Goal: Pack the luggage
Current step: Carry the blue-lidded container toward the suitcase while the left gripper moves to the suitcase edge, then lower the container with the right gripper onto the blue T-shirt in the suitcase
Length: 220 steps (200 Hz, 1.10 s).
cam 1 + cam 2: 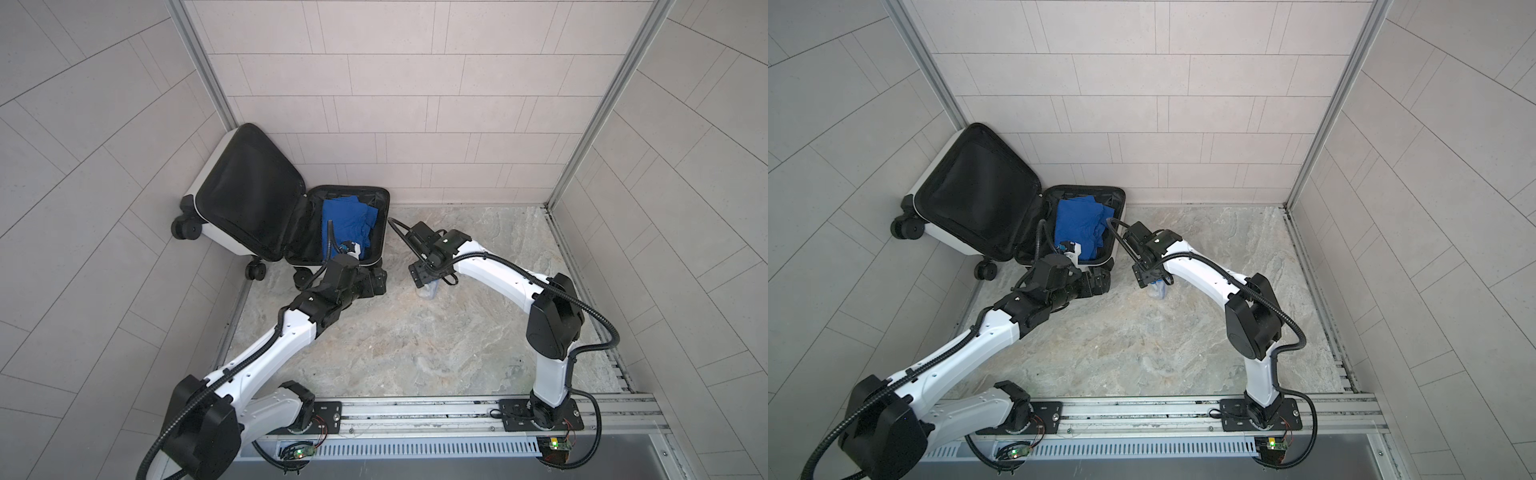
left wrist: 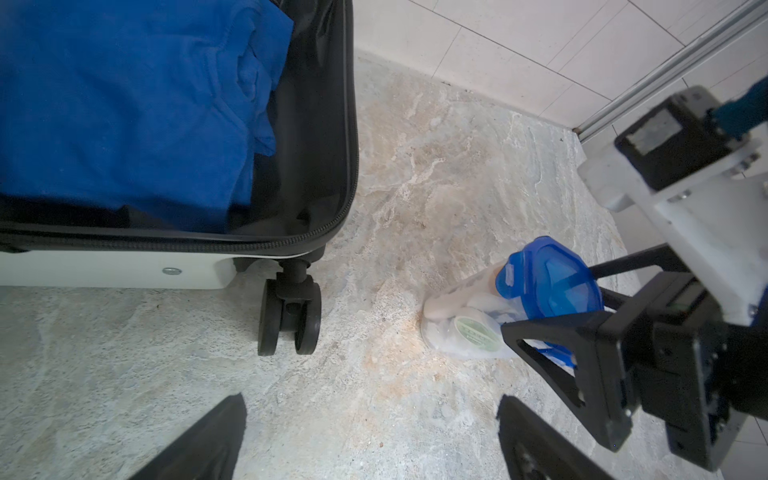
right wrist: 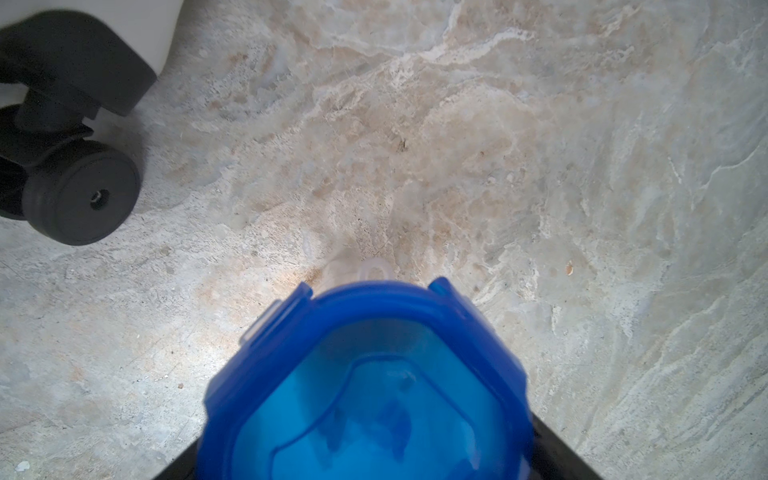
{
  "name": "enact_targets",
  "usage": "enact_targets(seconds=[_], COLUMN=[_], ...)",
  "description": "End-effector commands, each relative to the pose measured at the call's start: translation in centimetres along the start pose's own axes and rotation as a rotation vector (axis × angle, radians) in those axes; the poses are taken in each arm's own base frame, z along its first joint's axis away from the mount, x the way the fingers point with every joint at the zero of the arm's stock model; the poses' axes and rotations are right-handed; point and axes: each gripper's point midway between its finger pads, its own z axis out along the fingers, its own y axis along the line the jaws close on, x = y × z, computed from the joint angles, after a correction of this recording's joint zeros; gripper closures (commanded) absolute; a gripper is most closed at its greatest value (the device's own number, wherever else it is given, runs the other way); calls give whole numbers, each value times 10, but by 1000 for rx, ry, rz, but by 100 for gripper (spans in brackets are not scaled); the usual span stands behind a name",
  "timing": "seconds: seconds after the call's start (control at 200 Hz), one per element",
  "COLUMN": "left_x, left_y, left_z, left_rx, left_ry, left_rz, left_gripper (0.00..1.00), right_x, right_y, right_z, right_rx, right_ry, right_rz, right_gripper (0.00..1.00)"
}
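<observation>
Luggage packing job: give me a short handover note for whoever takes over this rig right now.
Left tool: open, empty, over the floor in front of the luggage.
Right tool: jaws either side of the blue-lidded container; whether they grip it cannot be told.
The luggage lies open by the left wall, with the blue cloth inside.
The container stands on the floor beside the luggage, outside it.
Done: cloth packed. Left: put the container in, close the luggage.
</observation>
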Motion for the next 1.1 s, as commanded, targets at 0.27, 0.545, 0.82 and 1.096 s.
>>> enact_targets(seconds=[0.27,0.545,0.82,1.096], left_x=[-76,-127,-136,-117], left_y=[6,32,51,63], left_z=[-19,-21,-8,4], left_rx=[179,249,194,146], left_ry=[-107,-200,-178,-131], left_rz=[-210,-381,-408,-441], left_gripper=[0,0,0,0], right_x=[-31,-75,-135,-188], right_y=[-3,14,24,39], right_z=[-80,-127,-144,-144], right_rx=[-143,-354,-429,-312], right_ry=[-180,-337,-485,-592], right_rz=[107,226,307,242], right_gripper=[33,34,35,36])
